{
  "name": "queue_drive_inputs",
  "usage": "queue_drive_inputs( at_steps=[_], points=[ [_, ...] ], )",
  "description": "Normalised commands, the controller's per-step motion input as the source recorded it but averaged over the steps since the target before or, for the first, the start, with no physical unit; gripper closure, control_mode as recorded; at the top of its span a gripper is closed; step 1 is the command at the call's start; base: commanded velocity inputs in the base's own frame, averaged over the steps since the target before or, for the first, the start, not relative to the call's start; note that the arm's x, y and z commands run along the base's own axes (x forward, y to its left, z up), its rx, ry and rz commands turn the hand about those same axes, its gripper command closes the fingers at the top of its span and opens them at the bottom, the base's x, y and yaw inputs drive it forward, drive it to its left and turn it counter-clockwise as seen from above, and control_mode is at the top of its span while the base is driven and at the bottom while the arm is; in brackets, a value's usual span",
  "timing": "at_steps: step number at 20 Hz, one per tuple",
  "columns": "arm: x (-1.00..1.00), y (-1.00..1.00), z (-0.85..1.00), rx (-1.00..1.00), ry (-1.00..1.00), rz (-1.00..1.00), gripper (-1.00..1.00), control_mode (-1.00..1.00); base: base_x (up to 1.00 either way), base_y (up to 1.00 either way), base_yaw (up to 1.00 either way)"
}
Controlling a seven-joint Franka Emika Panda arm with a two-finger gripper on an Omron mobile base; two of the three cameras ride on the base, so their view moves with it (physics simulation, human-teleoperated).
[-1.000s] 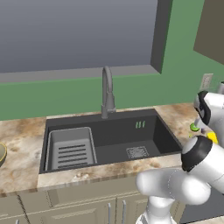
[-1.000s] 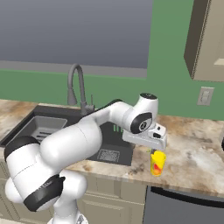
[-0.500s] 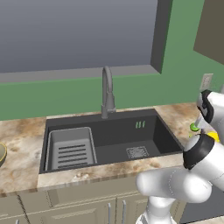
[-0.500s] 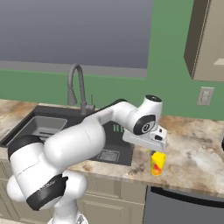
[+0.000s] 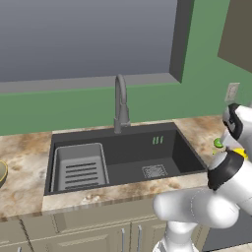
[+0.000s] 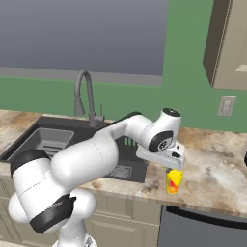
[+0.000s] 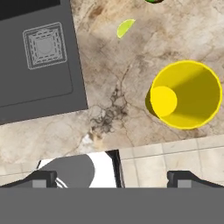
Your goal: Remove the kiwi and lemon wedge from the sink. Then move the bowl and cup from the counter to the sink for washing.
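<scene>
Left base view frames the bowl point(image 5: 1, 173) at the far left edge, where only its tan rim is seen on the counter point(image 5: 24, 162). To its right the sink point(image 5: 123, 160) is set into the stone, with the ribbed rack point(image 5: 80, 167) in its left half, the square drain point(image 5: 154, 171) toward the right and the faucet point(image 5: 121, 104) standing behind. Further right, on the stone past the basin, the kiwi point(image 5: 217, 143) is seen as a small green spot just beside the white arm.

From the right base view, the sink point(image 6: 58, 140) is seen at left, and the gripper point(image 6: 170, 164) is held above and to one side of the cup point(image 6: 173, 181), which stands upright near the counter's point(image 6: 212, 164) front edge, well apart from the basin.

From the hand view, the drain point(image 7: 44, 45) lies at upper left, the lemon wedge point(image 7: 125, 28) rests on the stone between basin and cup, and the cup's point(image 7: 186, 95) open mouth is looked into from above. The finger tips point(image 7: 43, 178) are spread wide apart, with nothing gripped.
</scene>
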Motion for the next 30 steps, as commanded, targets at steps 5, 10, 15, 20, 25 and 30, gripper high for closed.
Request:
queue_drive_inputs(
  at_steps=[5, 10, 15, 20, 25, 30],
  points=[
    [0.00, 0.01, -0.15, 0.00, -0.07, 0.00, -1.00, -1.00, 0.00, 0.00, 0.00],
    [0.01, 0.00, -0.13, 0.00, -0.07, 0.00, -1.00, -1.00, 0.00, 0.00, 0.00],
    [0.03, 0.03, -0.12, 0.00, -0.01, 0.00, -1.00, -1.00, 0.00, 0.00, 0.00],
    [0.05, 0.02, -0.09, 0.00, 0.00, 0.00, -1.00, -1.00, 0.00, 0.00, 0.00],
    [0.06, 0.00, -0.07, 0.00, 0.00, 0.00, -1.00, -1.00, 0.00, 0.00, 0.00],
    [0.01, -0.03, -0.01, 0.00, 0.00, 0.00, -1.00, -1.00, 0.00, 0.00, 0.00]
  ],
)
